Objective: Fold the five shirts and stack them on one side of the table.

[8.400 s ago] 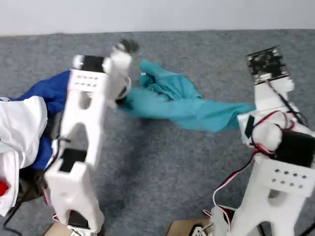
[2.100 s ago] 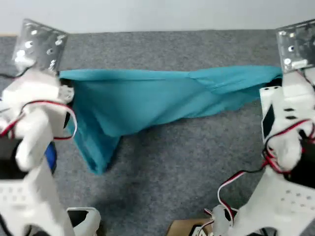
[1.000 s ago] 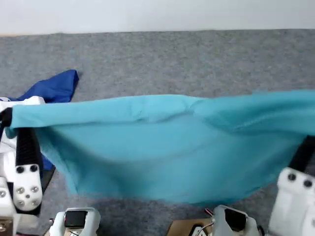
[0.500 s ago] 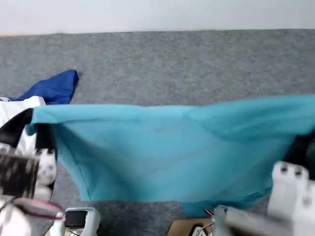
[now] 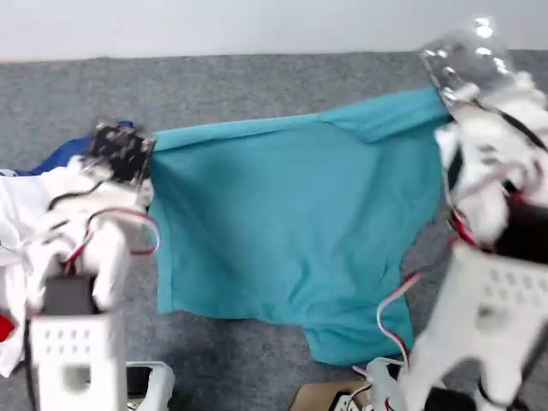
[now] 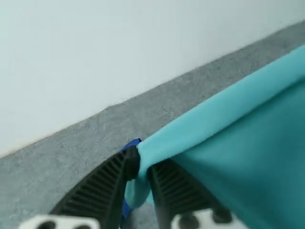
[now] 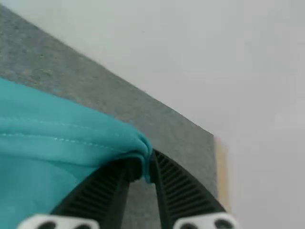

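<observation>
A teal shirt (image 5: 291, 223) hangs spread between the two arms, its lower part lying on the grey table (image 5: 257, 94). My left gripper (image 6: 140, 167) is shut on one top corner of the teal shirt (image 6: 228, 129), at the left in the high view (image 5: 147, 158). My right gripper (image 7: 142, 167) is shut on the other top corner of the teal shirt (image 7: 57, 138), at the upper right in the high view (image 5: 445, 111). The pinched cloth bunches between each pair of black fingers.
A blue shirt (image 5: 60, 154) and a white shirt (image 5: 21, 223) lie piled at the table's left edge, behind the left arm. A pale wall runs along the table's far edge. A tan board (image 5: 330, 398) sits at the front between the arm bases.
Both arms have lifted the teal shirt and spread it open from its earlier bunched, twisted state.
</observation>
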Controlling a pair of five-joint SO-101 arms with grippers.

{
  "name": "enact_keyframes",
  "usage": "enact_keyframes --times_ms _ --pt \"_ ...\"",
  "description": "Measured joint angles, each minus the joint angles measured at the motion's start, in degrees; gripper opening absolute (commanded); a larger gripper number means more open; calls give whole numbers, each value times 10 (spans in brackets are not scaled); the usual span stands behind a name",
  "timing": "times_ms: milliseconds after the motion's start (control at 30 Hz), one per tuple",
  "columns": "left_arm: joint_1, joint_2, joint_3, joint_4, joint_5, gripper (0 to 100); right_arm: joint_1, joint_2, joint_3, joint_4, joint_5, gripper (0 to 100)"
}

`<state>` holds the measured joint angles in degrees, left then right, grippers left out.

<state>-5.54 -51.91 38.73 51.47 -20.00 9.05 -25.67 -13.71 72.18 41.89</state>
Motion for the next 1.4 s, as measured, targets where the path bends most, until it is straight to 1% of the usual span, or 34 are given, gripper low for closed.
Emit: enact_keyframes --times_ms 100,167,267,467,633,700,800,900,1000,1100,1400 --pt "0 77 5 -78 -5 6 -17 43 57 -92 -18 9" --pt "0 140 -8 -119 -5 6 -19 76 70 -152 -28 9" --pt "0 248 -63 -154 -5 6 -19 127 73 -228 -32 9" --pt "1 463 -236 -165 -5 6 -20 206 73 -358 -33 9" --pt "1 602 -376 -165 -5 6 -33 248 73 -443 -33 9" --pt "1 643 -432 -149 -5 6 -35 267 73 -461 -29 9" --pt "8 687 -502 -100 -5 6 -38 289 59 -464 -28 9" --pt "17 708 -548 -35 -5 6 -39 293 47 -442 -28 9" --pt "20 709 -573 28 -10 6 -39 293 47 -383 -28 9" --pt "23 709 -588 96 -37 6 -39 292 47 -291 -27 9" --pt "33 709 -605 359 -128 6 -39 239 47 16 -26 9"
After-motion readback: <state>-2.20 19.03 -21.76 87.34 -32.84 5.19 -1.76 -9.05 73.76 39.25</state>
